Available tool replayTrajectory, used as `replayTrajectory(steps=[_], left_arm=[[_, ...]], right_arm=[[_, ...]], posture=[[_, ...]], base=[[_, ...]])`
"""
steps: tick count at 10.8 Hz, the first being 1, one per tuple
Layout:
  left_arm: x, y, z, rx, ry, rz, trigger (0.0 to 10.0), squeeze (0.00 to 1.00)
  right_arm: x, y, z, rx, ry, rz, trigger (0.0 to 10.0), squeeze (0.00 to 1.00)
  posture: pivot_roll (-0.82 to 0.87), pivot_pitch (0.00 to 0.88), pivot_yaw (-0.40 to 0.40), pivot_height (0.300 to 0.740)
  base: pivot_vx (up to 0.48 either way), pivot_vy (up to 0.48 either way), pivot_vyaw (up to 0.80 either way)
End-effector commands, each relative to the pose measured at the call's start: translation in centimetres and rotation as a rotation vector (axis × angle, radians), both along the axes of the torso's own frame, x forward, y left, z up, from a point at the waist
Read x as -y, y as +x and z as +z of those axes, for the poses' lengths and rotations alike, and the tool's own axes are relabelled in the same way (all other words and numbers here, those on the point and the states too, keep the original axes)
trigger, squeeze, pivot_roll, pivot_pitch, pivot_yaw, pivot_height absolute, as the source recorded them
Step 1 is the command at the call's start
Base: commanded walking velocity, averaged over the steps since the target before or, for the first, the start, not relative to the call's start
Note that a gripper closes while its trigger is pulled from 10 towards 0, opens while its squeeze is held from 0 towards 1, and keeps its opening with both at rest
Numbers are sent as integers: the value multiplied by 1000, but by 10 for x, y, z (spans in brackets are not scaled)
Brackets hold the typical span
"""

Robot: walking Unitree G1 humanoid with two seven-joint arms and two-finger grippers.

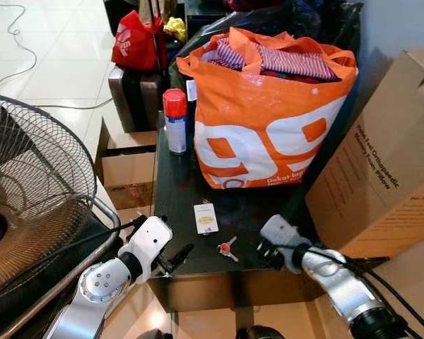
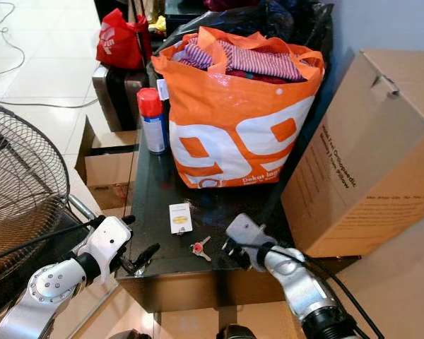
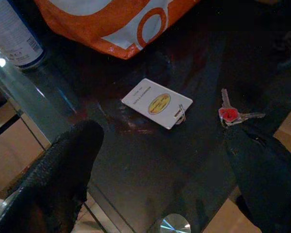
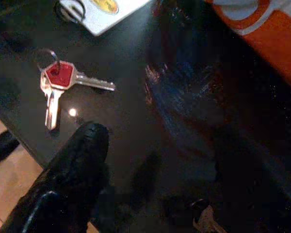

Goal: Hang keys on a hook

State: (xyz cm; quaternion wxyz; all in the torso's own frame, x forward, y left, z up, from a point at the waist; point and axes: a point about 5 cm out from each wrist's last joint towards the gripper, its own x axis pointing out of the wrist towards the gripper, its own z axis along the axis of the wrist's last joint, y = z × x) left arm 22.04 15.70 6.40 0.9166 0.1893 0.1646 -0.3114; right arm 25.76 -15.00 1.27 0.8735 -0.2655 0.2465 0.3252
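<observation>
Two keys with a red cap (image 1: 227, 248) lie flat near the front edge of the black glass table (image 1: 177, 183). Just behind them is a white card (image 1: 205, 218) on a small ring. My left gripper (image 1: 172, 260) hovers at the table's front left corner, open; in the left wrist view its fingers (image 3: 63, 165) stand wide apart, with the card (image 3: 157, 103) and keys (image 3: 230, 114) ahead. My right gripper (image 1: 268, 251) is low over the table just right of the keys, open and holding nothing. One finger (image 4: 80, 155) shows close beside the keys (image 4: 58, 80).
A full orange shopping bag (image 1: 268, 120) and a red-capped spray can (image 1: 175, 121) stand at the back of the table. A large cardboard box (image 1: 385, 162) leans on the right. A standing fan (image 1: 28, 191) is on the left. Small boxes (image 1: 127, 166) and a red bag (image 1: 136, 42) sit behind.
</observation>
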Motion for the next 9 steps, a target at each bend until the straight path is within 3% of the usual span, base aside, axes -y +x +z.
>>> replayTrajectory(steps=[1,2,3,5,9], left_arm=[[2,1,0,-5,2,-13,10000,0],[2,0,-1,-6,1,-11,10000,0],[3,0,0,-6,1,-12,10000,0],[3,0,-1,-11,-2,-18,10000,0],[4,-2,-1,-22,-9,-33,10000,0]], right_arm=[[2,1,-2,-9,-33,1,10000,0],[5,2,-6,-23,-71,-14,7843,0],[7,3,-7,-23,-86,-28,3490,0],[11,7,-10,-33,-122,-63,0,0],[11,6,-16,-76,-161,-25,0,0]], posture=[[-145,92,-19,740],[-144,93,-23,740],[-144,93,-23,740],[-143,94,-25,740],[-146,93,-29,740]], base=[[0,0,0],[0,0,0],[0,0,0],[0,0,0],[0,0,0]])
